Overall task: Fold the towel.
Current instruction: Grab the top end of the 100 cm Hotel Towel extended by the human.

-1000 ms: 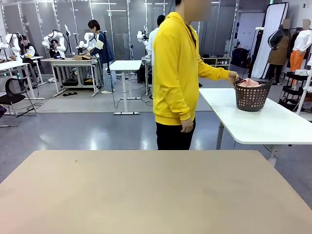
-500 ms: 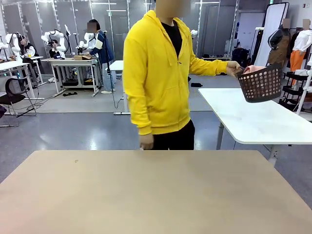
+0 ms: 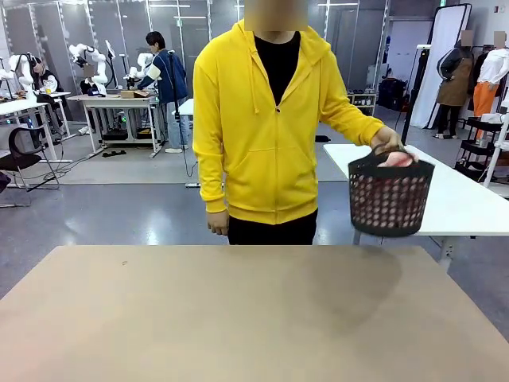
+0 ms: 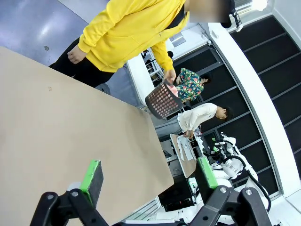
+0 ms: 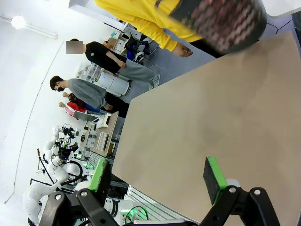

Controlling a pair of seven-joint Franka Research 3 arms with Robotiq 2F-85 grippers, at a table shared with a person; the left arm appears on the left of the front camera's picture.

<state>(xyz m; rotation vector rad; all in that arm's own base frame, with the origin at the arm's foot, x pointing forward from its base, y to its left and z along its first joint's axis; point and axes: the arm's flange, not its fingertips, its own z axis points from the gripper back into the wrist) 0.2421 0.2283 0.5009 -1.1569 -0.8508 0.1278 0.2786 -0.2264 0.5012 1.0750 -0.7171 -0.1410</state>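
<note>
The towel (image 3: 397,159), pink, sits bunched inside the black basket (image 3: 390,203).

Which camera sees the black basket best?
The front view: the basket hangs whole and sharp from the person's hand, a bit of pink towel showing at its rim. In the left wrist view the basket is small; in the right wrist view it is blurred and cut by the top edge.

We see a smooth, matt tan table (image 3: 238,318), like wood board. The basket (image 3: 390,203) looks like dark perforated plastic, with the soft pink cloth of the towel (image 3: 398,159) at its rim. The hoodie (image 3: 254,135) is matt yellow cloth. The grey floor (image 3: 119,215) shines. The left gripper (image 4: 149,173) has matt green pads (image 4: 91,175).
</note>
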